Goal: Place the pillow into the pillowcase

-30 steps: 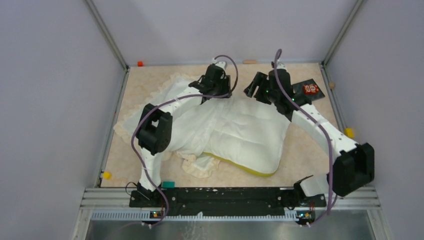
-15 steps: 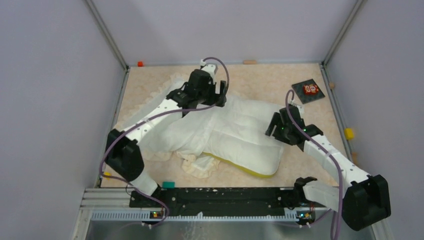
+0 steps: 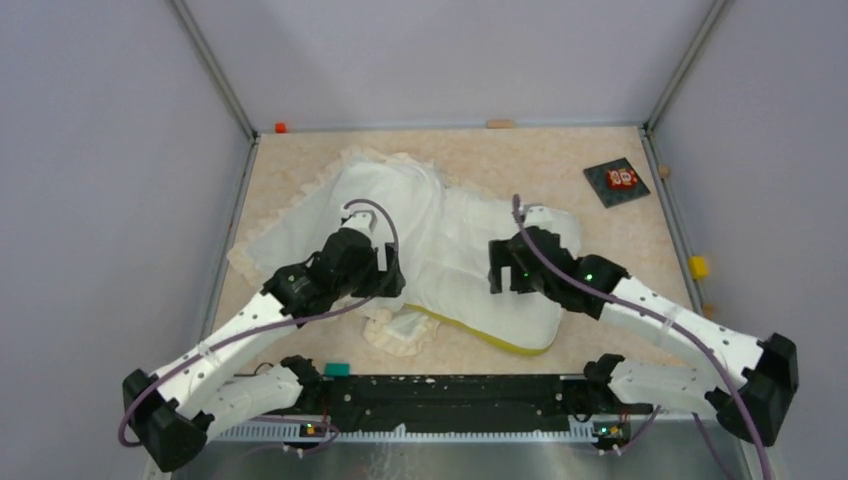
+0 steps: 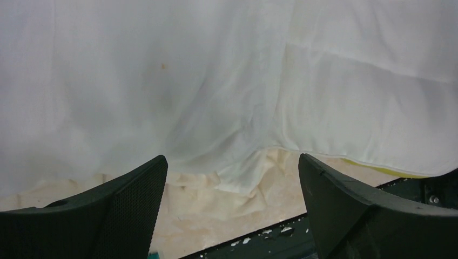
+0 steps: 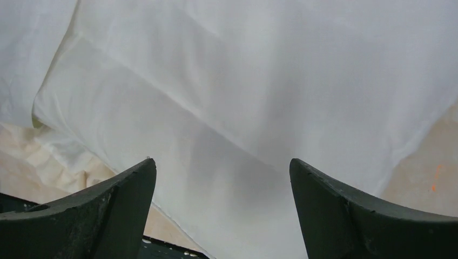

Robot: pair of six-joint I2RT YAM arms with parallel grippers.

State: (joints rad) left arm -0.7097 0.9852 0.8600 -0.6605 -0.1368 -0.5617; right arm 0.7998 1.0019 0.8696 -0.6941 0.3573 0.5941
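The pillow (image 3: 500, 285), white and quilted with a yellow band (image 3: 490, 338) on its near edge, lies mid-table. Its left part sits inside the cream pillowcase (image 3: 300, 215), whose frilly border bunches at the near edge (image 3: 400, 330). My left gripper (image 3: 385, 282) is open and empty, well above the pillowcase's near edge. In the left wrist view the gripper (image 4: 232, 159) frames the pillowcase fabric (image 4: 135, 97) and the frill (image 4: 237, 186); the pillow (image 4: 372, 118) is at right. My right gripper (image 3: 503, 272) is open and empty over the pillow; in the right wrist view it (image 5: 222, 162) hovers above the pillow (image 5: 243, 108).
A dark square card (image 3: 616, 182) lies at the far right. Small orange (image 3: 281, 127) and yellow (image 3: 698, 266) pieces sit at the table's edges, and a teal block (image 3: 335, 369) is by the black front rail (image 3: 450, 390). Grey walls enclose three sides.
Both arms have drawn back from the far side toward the near edge. The left gripper came over the pillowcase's near-right part, and the right gripper moved over the middle of the pillow.
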